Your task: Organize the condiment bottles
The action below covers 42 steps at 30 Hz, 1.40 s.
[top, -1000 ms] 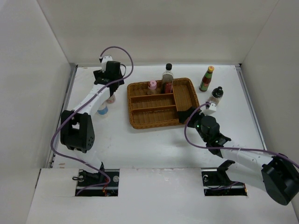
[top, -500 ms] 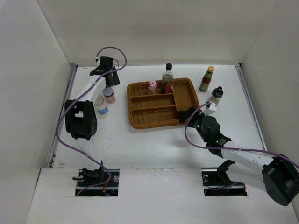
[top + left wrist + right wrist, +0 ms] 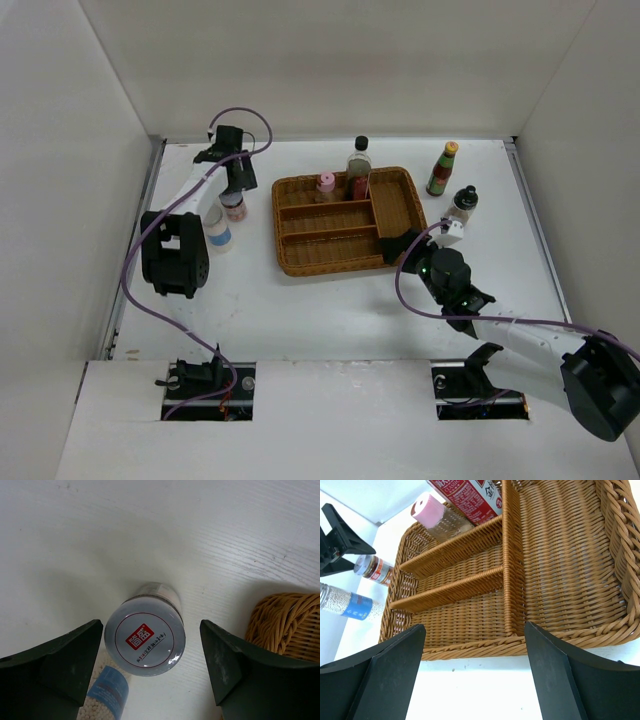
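Left of the wicker tray (image 3: 340, 268), on the white worktop (image 3: 300, 310), a lilac-lidded jar (image 3: 145, 642) stands upright; its lid carries a round red-ringed seal. Just beside it, on the near side, is a white-lidded jar (image 3: 217, 236) with a blue label. The wrist view shows this one filled with pale grains, and I cannot tell whether the two jars touch.

The left end effector (image 3: 151, 630) hangs straight over the lilac-lidded jar. Its fingers (image 3: 60, 665) are spread wide to either side of the lid, with a gap on both sides, and grip nothing.

Inside the tray, the far long compartment holds a pink-lidded jar (image 3: 326, 184) and, next to it, a tall black-capped bottle (image 3: 358, 160) with a red label. The tray's other compartments show bare wicker.

Right of the tray, apart from it, a red sauce bottle (image 3: 441, 168) with a green neck stands near the back of the worktop. A small black-capped shaker (image 3: 461, 203) stands a little nearer.

The right end effector (image 3: 475, 645) sits at the tray's near right corner. Its fingers (image 3: 390, 670) are parted and empty, and the wide right-hand compartment lies in front of them.
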Motion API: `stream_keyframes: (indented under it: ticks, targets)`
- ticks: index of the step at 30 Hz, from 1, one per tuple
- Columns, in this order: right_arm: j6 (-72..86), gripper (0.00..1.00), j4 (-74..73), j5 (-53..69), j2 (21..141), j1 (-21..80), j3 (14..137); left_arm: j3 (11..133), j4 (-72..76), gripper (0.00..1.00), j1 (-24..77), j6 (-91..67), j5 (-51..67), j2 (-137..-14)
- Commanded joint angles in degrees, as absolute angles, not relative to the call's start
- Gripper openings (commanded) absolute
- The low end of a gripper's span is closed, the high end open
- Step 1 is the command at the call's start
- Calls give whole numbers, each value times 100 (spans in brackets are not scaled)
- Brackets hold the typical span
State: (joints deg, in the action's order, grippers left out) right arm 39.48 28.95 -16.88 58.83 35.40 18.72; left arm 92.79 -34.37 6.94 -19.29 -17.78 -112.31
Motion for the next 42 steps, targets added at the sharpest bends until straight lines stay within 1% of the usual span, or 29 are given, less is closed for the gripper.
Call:
stream_keyframes:
  ticks: [1, 6, 9, 12, 14, 17, 18, 24, 31, 36, 42]
  targets:
    - [4008, 87, 3155, -1635, 5748, 3617, 2004, 9194, -3314, 78, 619, -1846, -1916, -11241]
    - [4008, 87, 3164, -1635, 5809, 3617, 2013, 9176, -3164, 76, 611, -1854, -1934, -11285]
    - [4008, 87, 3164, -1635, 5845, 3617, 2021, 9132, -3085, 70, 576, -1863, -1907, -11285]
    - [4008, 87, 3164, -1635, 5845, 3617, 2021, 9097, -3032, 61, 558, -1872, -1890, -11311]
    - [4008, 87, 3173, -1635, 5845, 3608, 2021, 9053, -2945, 52, 540, -1881, -1881, -11303]
    - [3999, 87, 3164, -1643, 5827, 3608, 2013, 9000, -2708, 42, 514, -1898, -1916, -11163]
    - [3999, 87, 3164, -1652, 5827, 3608, 2013, 8991, -2611, 40, 514, -1907, -1907, -11075]
    - [3990, 87, 3173, -1661, 5862, 3608, 2013, 9289, -2241, 35, 514, -1907, -1942, -10512]
    - [3981, 87, 3190, -1670, 5932, 3617, 2030, 9870, -2285, 34, 619, -1828, -1925, -10231]
    - [3981, 87, 3208, -1670, 5985, 3617, 2039, 10098, -2312, 33, 917, -1802, -1890, -10125]
    - [3981, 87, 3217, -1687, 5959, 3617, 2022, 10204, -2277, 33, 1673, -1819, -1775, -10055]
